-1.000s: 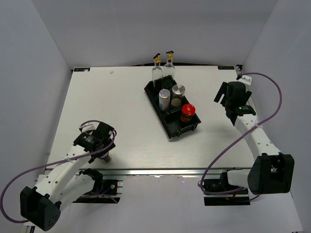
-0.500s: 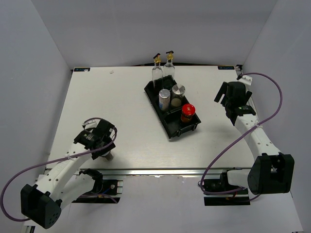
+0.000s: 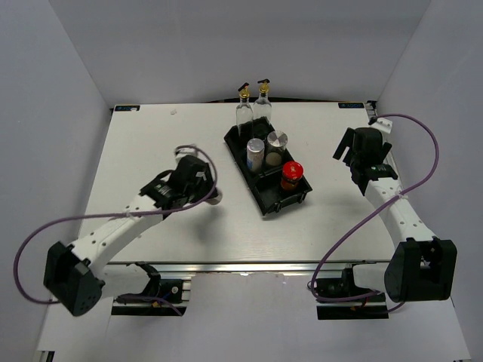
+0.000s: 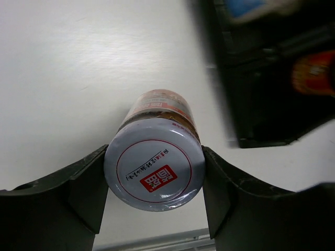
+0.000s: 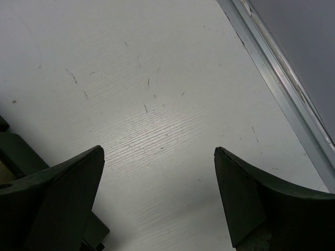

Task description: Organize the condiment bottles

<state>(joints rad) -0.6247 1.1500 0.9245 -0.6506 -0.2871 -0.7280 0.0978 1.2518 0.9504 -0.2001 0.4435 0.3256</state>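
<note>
My left gripper (image 4: 154, 183) is shut on a silver-lidded shaker jar (image 4: 154, 162), its lid with a red label pinched between both fingers. In the top view this gripper (image 3: 207, 197) hangs left of the black tray (image 3: 260, 204). The tray holds two silver-lidded jars (image 3: 256, 153) (image 3: 277, 145) and a red-capped dark jar (image 3: 291, 174). Two tall glass bottles with gold spouts (image 3: 244, 113) (image 3: 263, 105) stand at the tray's far end. My right gripper (image 3: 361, 172) is open over bare table, right of the tray, and its fingers (image 5: 63, 193) have nothing between them.
In the left wrist view the tray (image 4: 251, 78) fills the upper right, with the red cap (image 4: 314, 73) blurred inside it. The table's metal right edge (image 5: 282, 83) runs close to my right gripper. White walls enclose the table on three sides.
My left gripper closed on the jar near the front left edge, then carried it up and right toward the tray. The right arm has not moved.
</note>
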